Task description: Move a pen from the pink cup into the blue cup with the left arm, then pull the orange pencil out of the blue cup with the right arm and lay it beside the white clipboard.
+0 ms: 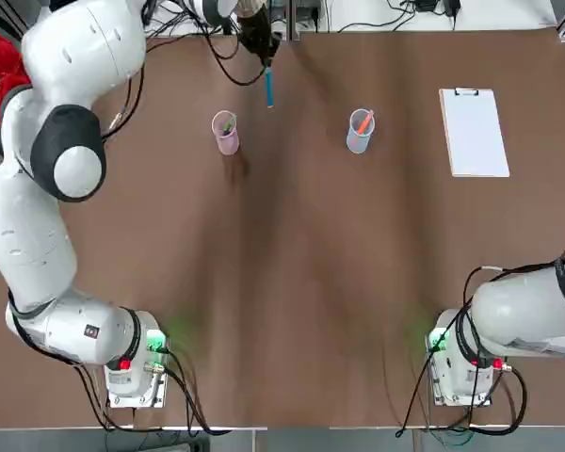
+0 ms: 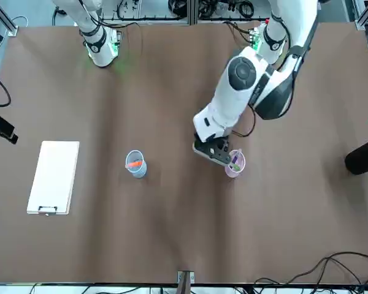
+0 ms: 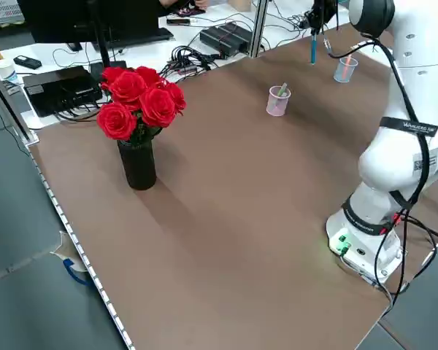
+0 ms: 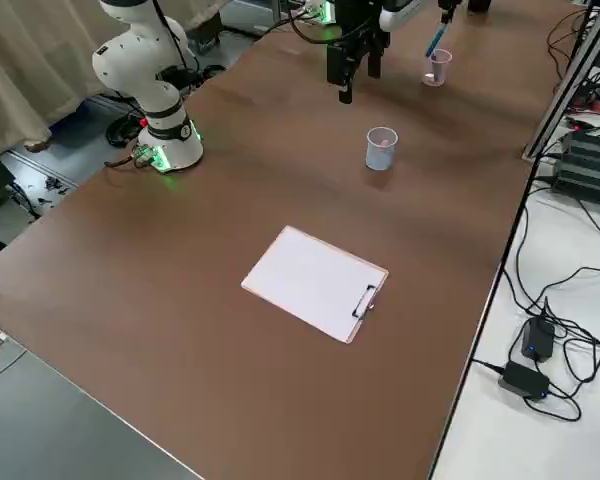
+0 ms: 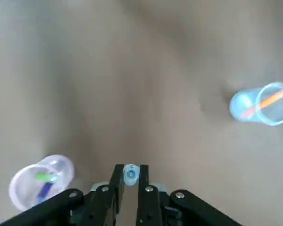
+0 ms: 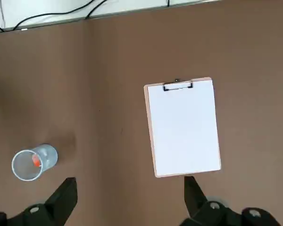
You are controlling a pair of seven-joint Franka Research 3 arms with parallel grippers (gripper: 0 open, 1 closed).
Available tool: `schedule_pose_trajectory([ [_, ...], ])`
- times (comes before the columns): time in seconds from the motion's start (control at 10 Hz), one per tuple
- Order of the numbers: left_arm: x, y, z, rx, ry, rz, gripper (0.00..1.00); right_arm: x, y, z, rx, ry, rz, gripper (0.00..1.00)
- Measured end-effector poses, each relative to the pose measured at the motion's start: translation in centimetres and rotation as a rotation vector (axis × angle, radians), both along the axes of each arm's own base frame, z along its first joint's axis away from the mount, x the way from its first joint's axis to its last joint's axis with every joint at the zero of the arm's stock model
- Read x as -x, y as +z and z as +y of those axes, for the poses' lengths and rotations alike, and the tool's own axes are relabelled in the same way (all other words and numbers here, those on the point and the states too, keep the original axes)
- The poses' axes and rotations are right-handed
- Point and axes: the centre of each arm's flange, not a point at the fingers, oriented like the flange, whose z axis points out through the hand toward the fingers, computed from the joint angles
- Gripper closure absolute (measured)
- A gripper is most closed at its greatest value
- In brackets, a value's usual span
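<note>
The left gripper (image 5: 130, 176) is closed on a blue pen (image 1: 269, 87), held above the table between the pink cup (image 1: 226, 132) and the blue cup (image 1: 360, 130). The right gripper (image 6: 129, 197) stands wide, holding nothing.

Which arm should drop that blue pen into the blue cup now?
The left. Its gripper is already shut on the blue pen, lifted between the pink cup and the blue cup. The right gripper hangs open and empty near the white clipboard.
</note>
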Motion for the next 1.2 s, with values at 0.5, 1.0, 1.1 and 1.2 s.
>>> schedule_pose_trajectory([
  [0.5, 4.0, -2.0, -11.1, 0.243, 0.132, -0.041, 0.84, -0.1, 0.2, 0.2, -0.017, 0.001, -0.017, 0.0],
  [1.0, 7.9, -5.8, -17.9, 0.298, 0.221, -0.218, 0.84, -0.2, 0.2, 0.5, -0.02, 0.006, -0.018, 0.0],
  [1.1, 8.3, -6.4, -18.5, 0.318, 0.224, -0.223, 0.84, -0.2, 0.2, 0.6, -0.02, 0.008, -0.018, 0.0],
  [1.2, 8.5, -6.8, -19.0, 0.326, 0.224, -0.221, 0.84, -0.2, 0.2, 0.7, -0.02, 0.01, -0.018, 0.0],
])
